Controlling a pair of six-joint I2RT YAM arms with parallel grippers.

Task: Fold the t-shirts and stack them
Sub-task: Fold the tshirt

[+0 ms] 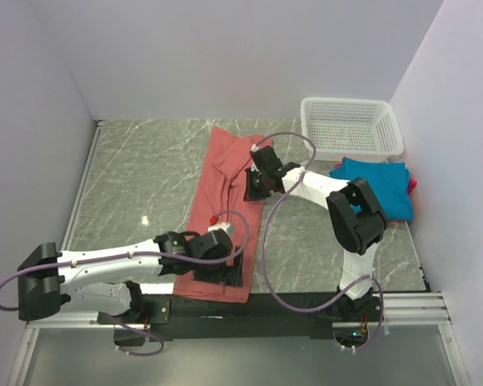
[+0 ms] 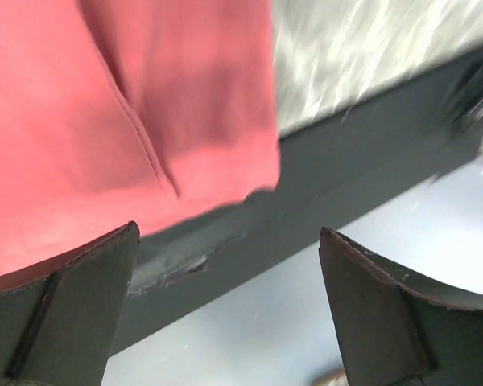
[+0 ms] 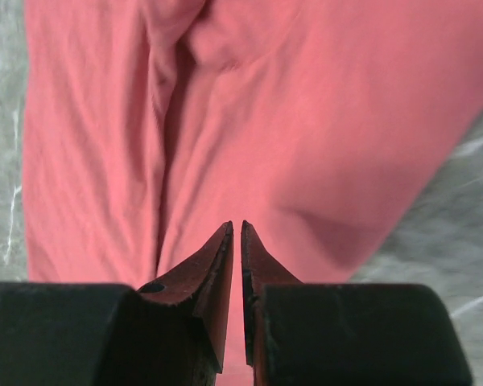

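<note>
The salmon-red t-shirt (image 1: pixel 225 189) lies as a long strip on the marble table, from the back centre to the front edge. My right gripper (image 1: pixel 254 186) is at its right edge, halfway along; in the right wrist view the gripper (image 3: pixel 237 227) is shut, with a thin line of the shirt (image 3: pixel 306 104) between the fingers. My left gripper (image 1: pixel 225 273) is open over the shirt's near hem; in the blurred left wrist view the gripper (image 2: pixel 225 241) is wide and empty, the hem (image 2: pixel 105 121) above it. The teal-blue t-shirt (image 1: pixel 378 189) lies at the right, a magenta sliver (image 1: pixel 411 185) beside it.
A white mesh basket (image 1: pixel 350 129) stands at the back right, just behind the teal shirt. The black front rail (image 1: pixel 290 310) runs along the table's near edge under the left gripper. White walls close in the left, back and right sides.
</note>
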